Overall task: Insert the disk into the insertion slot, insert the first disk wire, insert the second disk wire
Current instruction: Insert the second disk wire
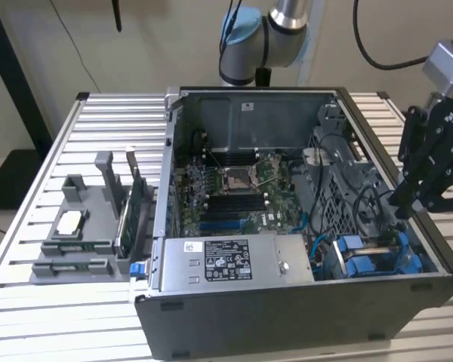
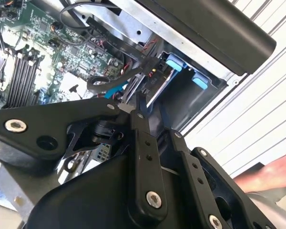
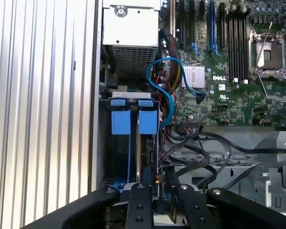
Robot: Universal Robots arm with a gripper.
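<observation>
One gripper at the drive bay, one disk seated in the slot.
The single arm hung over the computer case (image 1: 302,317) at the exterior view's right, its gripper (image 1: 411,205) tilted down toward the insertion slot (image 3: 115,157). There one disk (image 3: 148,152) stood on edge under two blue tabs (image 3: 120,122). The jaws were narrow, slightly open and empty just beside the disk. One hand (image 2: 271,174) lay over the slatted table (image 2: 257,119).

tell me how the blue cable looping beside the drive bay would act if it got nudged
The blue cable would likely bend and spring back rather than stay pushed, since it stands in a free loop. It is probably light, being thin. A hard tug may meet resistance, as its ends seem plugged in near the motherboard.
</observation>
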